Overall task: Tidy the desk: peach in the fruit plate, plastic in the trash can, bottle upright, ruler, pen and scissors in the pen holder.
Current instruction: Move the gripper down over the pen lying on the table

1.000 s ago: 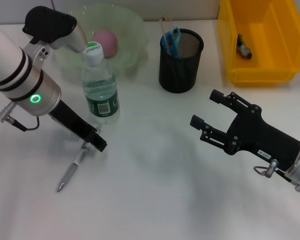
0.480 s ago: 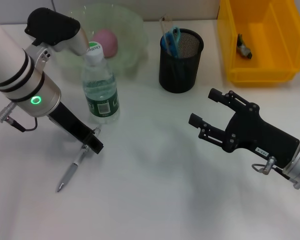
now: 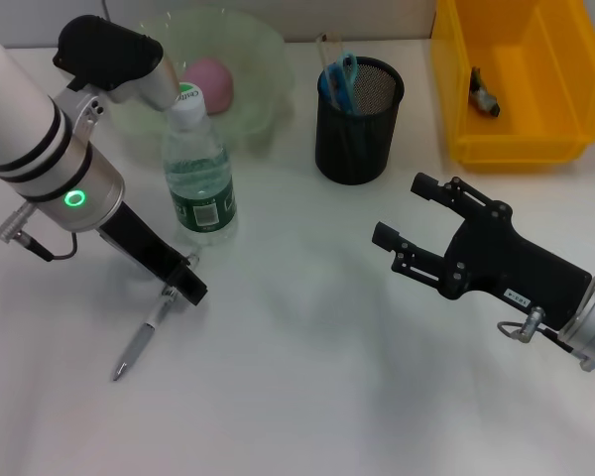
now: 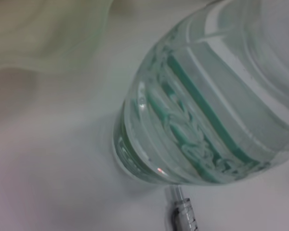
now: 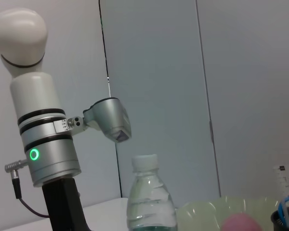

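Head view: we find the peach (image 3: 209, 79) in the translucent green fruit plate (image 3: 263, 45), the bottle (image 3: 198, 169) upright, scissors (image 3: 343, 77) and ruler (image 3: 326, 47) standing in the black mesh pen holder (image 3: 357, 121), and a dark scrap in the yellow trash can (image 3: 565, 99). We judge only the pen (image 3: 144, 337) is left; it lies flat on the white desk (image 3: 307, 397). The left gripper (image 3: 185, 286) is low, right at the pen's upper end; we cannot tell how its fingers stand. The right gripper (image 3: 412, 220) hovers well apart, fingers spread, holding nothing.

Left wrist view: ribbed clear plastic of the bottle (image 4: 207, 106) with green label, standing on the desk; the pen's clear tip (image 4: 180, 216) sits just beside its base.

Right wrist view: the capped bottle (image 5: 147, 197), the left arm beside it, the plate rim (image 5: 202, 211), the pink, rounded peach (image 5: 243, 222).
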`<move>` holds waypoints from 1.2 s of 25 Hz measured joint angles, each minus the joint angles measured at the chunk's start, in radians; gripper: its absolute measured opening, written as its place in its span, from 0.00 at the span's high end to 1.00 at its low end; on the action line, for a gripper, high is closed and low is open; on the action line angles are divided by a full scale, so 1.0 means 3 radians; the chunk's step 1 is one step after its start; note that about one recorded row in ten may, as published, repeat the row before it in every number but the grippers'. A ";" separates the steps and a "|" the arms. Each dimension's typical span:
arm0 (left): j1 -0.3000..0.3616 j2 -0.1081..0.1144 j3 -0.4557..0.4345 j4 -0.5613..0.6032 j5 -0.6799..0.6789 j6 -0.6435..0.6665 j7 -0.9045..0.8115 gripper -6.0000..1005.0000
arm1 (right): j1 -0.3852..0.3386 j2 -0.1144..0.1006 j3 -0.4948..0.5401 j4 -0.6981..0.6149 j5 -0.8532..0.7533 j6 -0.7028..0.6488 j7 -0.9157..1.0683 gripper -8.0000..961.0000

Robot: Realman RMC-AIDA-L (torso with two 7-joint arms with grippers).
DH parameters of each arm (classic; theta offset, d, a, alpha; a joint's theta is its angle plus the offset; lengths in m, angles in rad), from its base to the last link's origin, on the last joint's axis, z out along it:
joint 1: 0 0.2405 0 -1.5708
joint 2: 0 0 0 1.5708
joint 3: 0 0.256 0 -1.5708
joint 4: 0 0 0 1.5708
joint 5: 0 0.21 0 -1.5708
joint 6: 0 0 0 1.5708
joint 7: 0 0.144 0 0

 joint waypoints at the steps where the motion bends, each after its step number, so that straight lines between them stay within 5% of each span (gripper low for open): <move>1: -0.0002 0.0000 0.0001 -0.0007 -0.0003 0.0000 0.0000 0.41 | 0.0002 0.0000 0.0000 0.0000 0.0000 0.0003 0.0000 0.17; 30: -0.0014 -0.0005 0.0081 -0.0040 -0.0008 -0.0010 0.0000 0.43 | 0.0015 0.0000 0.0000 0.0001 0.0000 0.0017 0.0000 0.17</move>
